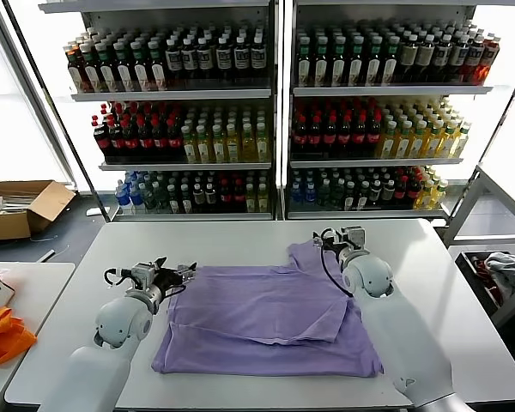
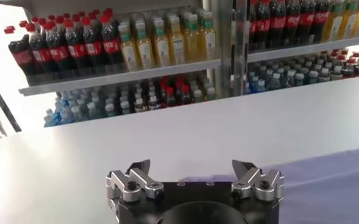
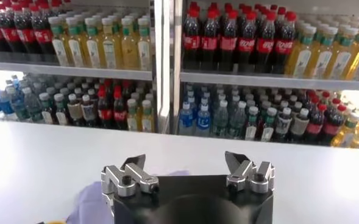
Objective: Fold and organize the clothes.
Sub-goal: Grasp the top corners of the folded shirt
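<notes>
The clothes are one lavender T-shirt (image 1: 266, 322) lying flat on the white table (image 1: 446, 283), plain side up, with one layer folded over its middle and a sleeve pointing to the far right. My left gripper (image 1: 173, 276) rests at the shirt's far left edge, open and holding nothing. In the left wrist view the gripper (image 2: 191, 167) stands over bare table, with the shirt (image 2: 331, 185) beside it. My right gripper (image 1: 336, 238) sits at the far right sleeve, open and holding nothing. The right wrist view shows that gripper (image 3: 185, 159) and a bit of the shirt (image 3: 86, 201).
Drink shelves (image 1: 275, 129) full of bottles stand behind the table. An orange bag (image 1: 0, 335) lies on a side table at the left, near a cardboard box (image 1: 21, 206) on the floor. A grey-white cloth bundle (image 1: 506, 266) sits at the right.
</notes>
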You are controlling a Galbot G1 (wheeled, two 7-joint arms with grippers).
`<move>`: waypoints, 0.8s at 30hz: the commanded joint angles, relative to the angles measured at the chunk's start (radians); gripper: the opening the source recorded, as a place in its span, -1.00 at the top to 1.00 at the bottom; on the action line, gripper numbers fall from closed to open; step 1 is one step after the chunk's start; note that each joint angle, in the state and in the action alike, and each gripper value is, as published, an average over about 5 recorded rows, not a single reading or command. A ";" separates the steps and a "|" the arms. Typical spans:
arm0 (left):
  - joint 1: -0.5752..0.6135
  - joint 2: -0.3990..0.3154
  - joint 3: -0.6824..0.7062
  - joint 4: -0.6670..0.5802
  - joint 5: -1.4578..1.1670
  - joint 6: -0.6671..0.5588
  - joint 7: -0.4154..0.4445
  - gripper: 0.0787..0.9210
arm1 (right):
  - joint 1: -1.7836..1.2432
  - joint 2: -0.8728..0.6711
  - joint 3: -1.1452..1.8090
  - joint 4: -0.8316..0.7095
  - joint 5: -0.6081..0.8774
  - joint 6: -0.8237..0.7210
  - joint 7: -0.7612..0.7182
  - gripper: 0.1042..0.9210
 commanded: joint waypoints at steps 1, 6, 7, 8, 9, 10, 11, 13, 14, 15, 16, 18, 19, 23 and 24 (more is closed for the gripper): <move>-0.009 -0.008 0.003 0.030 -0.017 0.002 0.007 -0.77 | 0.017 0.043 0.007 -0.059 -0.014 0.000 0.001 -0.76; -0.016 -0.017 0.016 0.047 -0.015 0.002 0.008 -0.77 | 0.010 0.059 0.016 -0.077 -0.021 0.006 -0.001 -0.76; -0.017 -0.019 0.018 0.051 -0.015 0.002 0.008 -0.77 | 0.010 0.062 0.018 -0.082 -0.023 0.007 -0.001 -0.76; -0.018 -0.020 0.019 0.054 -0.015 0.002 0.008 -0.77 | 0.011 0.064 0.020 -0.087 -0.024 0.008 -0.002 -0.76; -0.018 -0.021 0.020 0.056 -0.015 0.002 0.008 -0.77 | 0.010 0.066 0.022 -0.090 -0.026 0.008 -0.002 -0.76; -0.018 -0.023 0.020 0.059 -0.015 0.002 0.008 -0.77 | 0.009 0.068 0.023 -0.093 -0.028 0.009 -0.002 -0.76; -0.018 -0.023 0.021 0.060 -0.015 0.002 0.008 -0.77 | 0.008 0.069 0.024 -0.095 -0.030 0.011 -0.003 -0.76; -0.017 -0.026 0.023 0.063 -0.015 0.002 0.008 -0.77 | 0.006 0.071 0.026 -0.101 -0.034 0.013 -0.004 -0.76; -0.016 -0.027 0.024 0.065 -0.015 0.002 0.009 -0.77 | 0.005 0.071 0.027 -0.103 -0.035 0.015 -0.004 -0.76; -0.016 -0.028 0.025 0.066 -0.015 0.002 0.009 -0.77 | 0.004 0.072 0.027 -0.105 -0.037 0.016 -0.004 -0.76; -0.015 -0.030 0.026 0.068 -0.015 0.001 0.009 -0.77 | 0.004 0.073 0.028 -0.107 -0.037 0.017 -0.004 -0.76; -0.015 -0.033 0.026 0.074 -0.014 0.001 0.009 -0.77 | 0.003 0.074 0.028 -0.110 -0.039 0.018 -0.004 -0.76; -0.016 -0.034 0.026 0.076 -0.014 0.000 0.009 -0.77 | 0.002 0.075 0.028 -0.110 -0.039 0.018 -0.004 -0.76; -0.013 -0.036 0.026 0.080 -0.014 0.000 0.009 -0.77 | -0.004 0.077 0.028 -0.104 -0.044 0.016 -0.001 -0.76; -0.012 -0.036 0.026 0.080 -0.014 0.000 0.009 -0.77 | -0.007 0.076 0.027 -0.101 -0.044 0.015 -0.001 -0.76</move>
